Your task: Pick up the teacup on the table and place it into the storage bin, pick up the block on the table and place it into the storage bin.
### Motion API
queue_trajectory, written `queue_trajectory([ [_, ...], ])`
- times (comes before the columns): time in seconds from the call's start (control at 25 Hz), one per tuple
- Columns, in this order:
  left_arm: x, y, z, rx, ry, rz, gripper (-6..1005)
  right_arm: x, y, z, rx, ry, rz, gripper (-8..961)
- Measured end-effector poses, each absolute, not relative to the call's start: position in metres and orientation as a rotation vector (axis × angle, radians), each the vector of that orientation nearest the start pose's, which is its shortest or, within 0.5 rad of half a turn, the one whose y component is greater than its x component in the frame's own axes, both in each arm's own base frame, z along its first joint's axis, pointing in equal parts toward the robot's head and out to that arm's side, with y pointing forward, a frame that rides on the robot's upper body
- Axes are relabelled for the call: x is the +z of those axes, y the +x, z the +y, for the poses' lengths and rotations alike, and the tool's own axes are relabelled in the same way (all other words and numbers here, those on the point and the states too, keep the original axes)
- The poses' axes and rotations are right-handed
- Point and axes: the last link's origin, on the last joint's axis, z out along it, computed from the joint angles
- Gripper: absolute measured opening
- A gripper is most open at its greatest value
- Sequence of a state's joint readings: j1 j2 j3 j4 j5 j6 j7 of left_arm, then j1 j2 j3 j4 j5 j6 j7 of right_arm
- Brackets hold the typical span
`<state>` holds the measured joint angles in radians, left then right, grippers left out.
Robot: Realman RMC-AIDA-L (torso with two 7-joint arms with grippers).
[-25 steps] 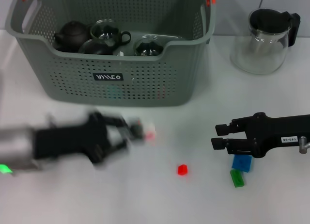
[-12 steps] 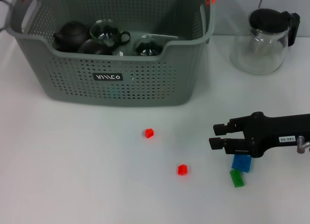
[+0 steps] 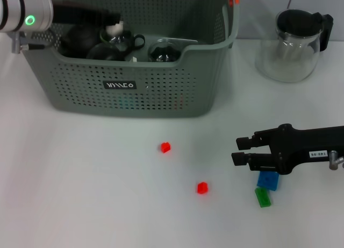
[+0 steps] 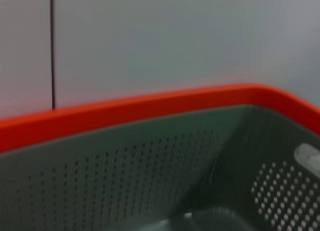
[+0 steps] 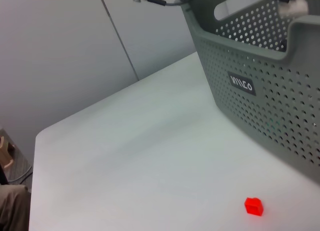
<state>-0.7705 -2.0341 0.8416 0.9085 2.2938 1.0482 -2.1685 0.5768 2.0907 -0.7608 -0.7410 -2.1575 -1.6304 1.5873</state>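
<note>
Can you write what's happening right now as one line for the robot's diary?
left gripper: over storage bin | right gripper: open, hovering near blue block | red blocks on table

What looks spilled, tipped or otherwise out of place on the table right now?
Nothing looks spilled or damaged. Four small blocks lie loose on the table: two red blocks, plus a blue block and green block touching beside the right gripper.

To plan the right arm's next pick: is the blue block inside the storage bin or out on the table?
Out. The blue block lies on the table, just below the right claw, far from the storage bin.
</note>
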Motion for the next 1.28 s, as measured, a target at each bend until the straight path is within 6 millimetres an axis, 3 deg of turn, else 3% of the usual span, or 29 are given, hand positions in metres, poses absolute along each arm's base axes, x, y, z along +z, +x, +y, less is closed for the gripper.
queue_trajectory([
  [0.12, 0.066, -0.194, 0.452, -0.4, -2.24, -0.892, 263, -0.01, 0.246, 0.327, 0.504, -2.922, 0.754, 462],
  [0.24, 0.08, -0.192, 0.435, -0.53, -2.226, -0.847, 384, -0.01, 0.247, 0.327, 0.503, -2.92, 0.755, 462],
  [0.44, 0.094, -0.195, 0.382, -0.905, -2.358, -0.637, 548, -0.01, 0.247, 0.327, 0.504, -2.918, 0.758, 462],
  [0.56, 0.091, -0.213, 0.346, -1.034, -2.446, -0.513, 612, -0.01, 0.248, 0.327, 0.503, -2.916, 0.758, 462],
  [0.76, 0.046, -0.258, 0.293, -0.899, -2.596, -0.403, 719, -0.01, 0.251, 0.327, 0.49, -2.905, 0.769, 462],
  [0.92, 0.001, -0.271, 0.273, -0.802, -2.687, -0.335, 747, -0.01, 0.251, 0.328, 0.49, -2.896, 0.775, 462],
  [1.12, -0.04, -0.279, 0.286, -0.681, -2.713, -0.417, 694, -0.01, 0.248, 0.329, 0.496, -2.901, 0.77, 463],
  [1.28, -0.062, -0.281, 0.3, -0.604, -2.674, -0.424, 536, -0.01, 0.247, 0.33, 0.497, -2.902, 0.769, 463],
])
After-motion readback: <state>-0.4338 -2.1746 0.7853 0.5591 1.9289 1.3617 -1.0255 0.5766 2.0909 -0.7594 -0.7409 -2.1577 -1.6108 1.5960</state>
